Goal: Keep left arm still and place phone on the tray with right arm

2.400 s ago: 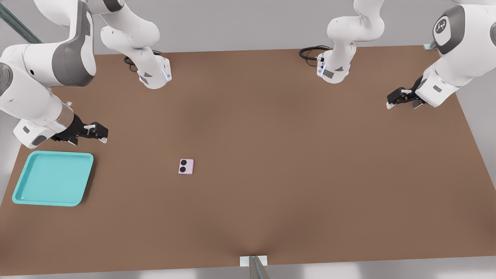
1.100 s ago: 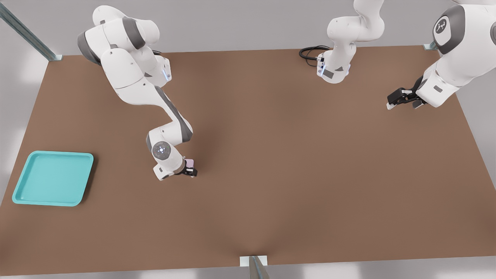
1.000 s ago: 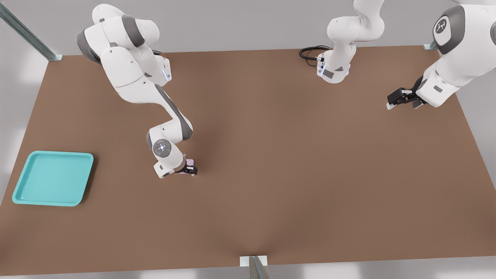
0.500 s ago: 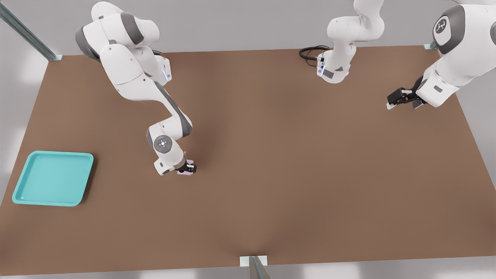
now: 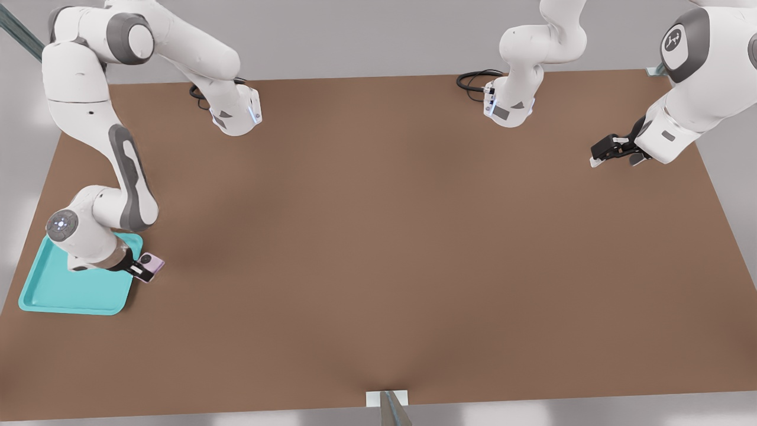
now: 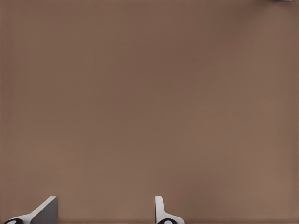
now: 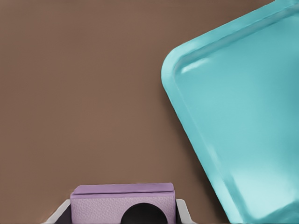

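My right arm reaches down at the front view's left, its wrist over the turquoise tray (image 5: pixel 59 290). Its gripper (image 5: pixel 144 267) is shut on the pale pink-lilac phone (image 5: pixel 152 263), which hangs in the air just past the tray's right rim, above the brown table. In the right wrist view the phone (image 7: pixel 122 202) sits between the two fingers, one black lens showing, and the tray (image 7: pixel 243 116) lies off to one side, not under the phone.
The brown table (image 5: pixel 414 248) spreads wide to the front view's right of the tray. Two arm bases stand along the far edge, the right arm's (image 5: pixel 236 112) and the other (image 5: pixel 508 106). A small metal bracket (image 5: pixel 387 399) sits at the near edge.
The gripper closed on the phone in the middle of the table, lifted it and carried it toward the front view's left, up to the tray's right rim.
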Available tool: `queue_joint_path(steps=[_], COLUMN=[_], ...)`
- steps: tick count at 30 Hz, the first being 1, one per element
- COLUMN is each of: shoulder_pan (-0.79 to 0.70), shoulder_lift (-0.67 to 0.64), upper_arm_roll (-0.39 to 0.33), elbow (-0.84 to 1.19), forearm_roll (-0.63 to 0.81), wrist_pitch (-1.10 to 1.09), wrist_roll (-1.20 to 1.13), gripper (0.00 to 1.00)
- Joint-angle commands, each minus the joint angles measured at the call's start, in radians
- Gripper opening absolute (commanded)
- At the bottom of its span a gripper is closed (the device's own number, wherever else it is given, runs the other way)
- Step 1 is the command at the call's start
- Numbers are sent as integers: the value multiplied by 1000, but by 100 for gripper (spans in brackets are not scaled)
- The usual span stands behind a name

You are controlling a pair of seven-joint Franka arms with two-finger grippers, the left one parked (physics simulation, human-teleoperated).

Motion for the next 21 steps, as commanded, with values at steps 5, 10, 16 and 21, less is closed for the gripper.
queue_joint_path(steps=[5,10,16,21], shoulder_pan=[-178,-181,-95,479], shoulder_lift=[193,183,-182,-377], upper_arm_roll=[-3,37,264,-196], elbow=[233,299,413,494], forearm_roll=[70,70,15,77], wrist_pitch=[-30,-142,-550,-917], wrist_roll=[-1163,-1157,-847,-351], gripper=[76,100,100,100])
